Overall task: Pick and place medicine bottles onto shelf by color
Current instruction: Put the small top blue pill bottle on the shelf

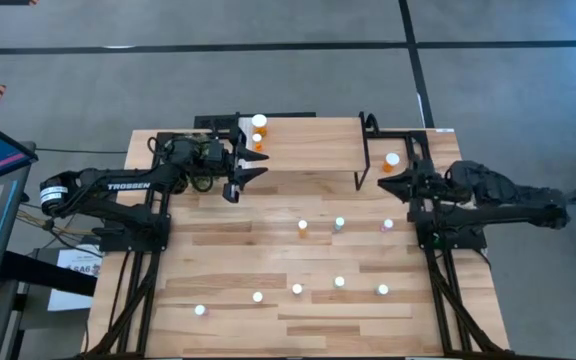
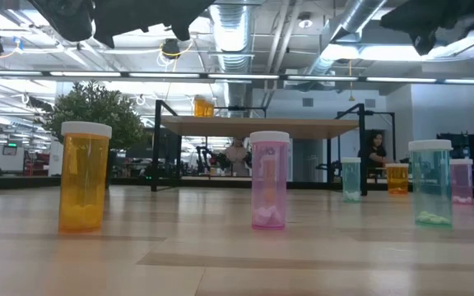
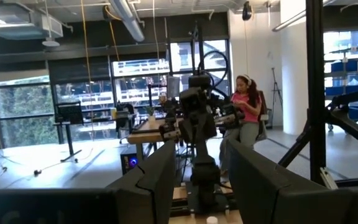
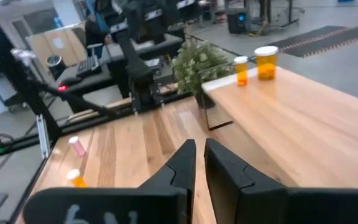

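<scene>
Already two orange bottles (image 1: pixel 258 124) stand grouped on the shelf's (image 1: pixel 308 145) far-left corner, sorted by color, while the left gripper (image 1: pixel 249 166) hovers beside them part open and empty, and the right gripper (image 1: pixel 396 181), shut and empty, waits beside another orange bottle (image 1: pixel 392 160) at the shelf's right.

On the shelf (image 1: pixel 313 145), 2 orange bottles (image 1: pixel 258 127) are seen near the left gripper (image 1: pixel 251 172), and 1 orange bottle (image 1: pixel 392 161) is on the table by the right gripper (image 1: pixel 400 180). Other bottles (image 1: pixel 339 225) are scattered over the table (image 1: pixel 228 270).
</scene>
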{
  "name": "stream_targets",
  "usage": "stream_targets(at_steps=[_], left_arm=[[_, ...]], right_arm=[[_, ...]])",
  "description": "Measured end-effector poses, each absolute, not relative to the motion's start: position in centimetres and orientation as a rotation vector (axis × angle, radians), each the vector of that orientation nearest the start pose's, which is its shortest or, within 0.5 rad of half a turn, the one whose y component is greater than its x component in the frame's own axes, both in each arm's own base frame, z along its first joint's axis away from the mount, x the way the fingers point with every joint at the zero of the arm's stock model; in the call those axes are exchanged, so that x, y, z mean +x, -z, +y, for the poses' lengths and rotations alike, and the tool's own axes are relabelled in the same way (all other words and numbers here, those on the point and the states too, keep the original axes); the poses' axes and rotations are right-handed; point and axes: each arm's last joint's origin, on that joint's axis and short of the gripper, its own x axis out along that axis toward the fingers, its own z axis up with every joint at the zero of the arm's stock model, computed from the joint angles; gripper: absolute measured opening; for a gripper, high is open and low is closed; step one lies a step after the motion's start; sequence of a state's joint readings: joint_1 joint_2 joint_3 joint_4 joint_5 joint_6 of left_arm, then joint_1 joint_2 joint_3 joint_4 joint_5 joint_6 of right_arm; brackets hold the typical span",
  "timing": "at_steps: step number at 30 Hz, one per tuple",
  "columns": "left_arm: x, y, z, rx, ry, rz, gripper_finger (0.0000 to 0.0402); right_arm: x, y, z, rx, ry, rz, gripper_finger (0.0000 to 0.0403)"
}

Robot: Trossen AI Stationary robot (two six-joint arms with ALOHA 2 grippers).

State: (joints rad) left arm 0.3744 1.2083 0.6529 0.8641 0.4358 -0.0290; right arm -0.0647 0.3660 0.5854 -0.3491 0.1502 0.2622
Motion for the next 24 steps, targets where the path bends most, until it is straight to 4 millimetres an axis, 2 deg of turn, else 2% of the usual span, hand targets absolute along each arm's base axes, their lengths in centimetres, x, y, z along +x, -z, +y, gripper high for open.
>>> stream_targets(at_steps=[3,8,16,19,24], left_arm=[[24.2,-30.1,8.2,0.084,0.064,-0.284,0.0130],[24.2,-30.1,8.2,0.083,0.064,-0.283,0.0130],[24.2,-30.0,8.3,0.083,0.062,-0.267,0.0130],[23.0,-30.6,8.8,0.075,0.052,-0.242,0.0130],[19.1,-32.1,9.3,0.030,-0.052,-0.170,0.0130]], right_arm=[[9.1,-30.2,-1.1,0.269,0.241,0.115,0.0061],[9.4,-28.7,-0.9,0.329,0.263,0.268,0.0061],[11.9,-27.1,-0.6,0.345,0.264,0.452,0.0061],[12.9,-26.5,-0.4,0.333,0.257,0.509,0.0061],[14.6,-26.3,0.3,0.287,0.205,0.508,0.0061]])
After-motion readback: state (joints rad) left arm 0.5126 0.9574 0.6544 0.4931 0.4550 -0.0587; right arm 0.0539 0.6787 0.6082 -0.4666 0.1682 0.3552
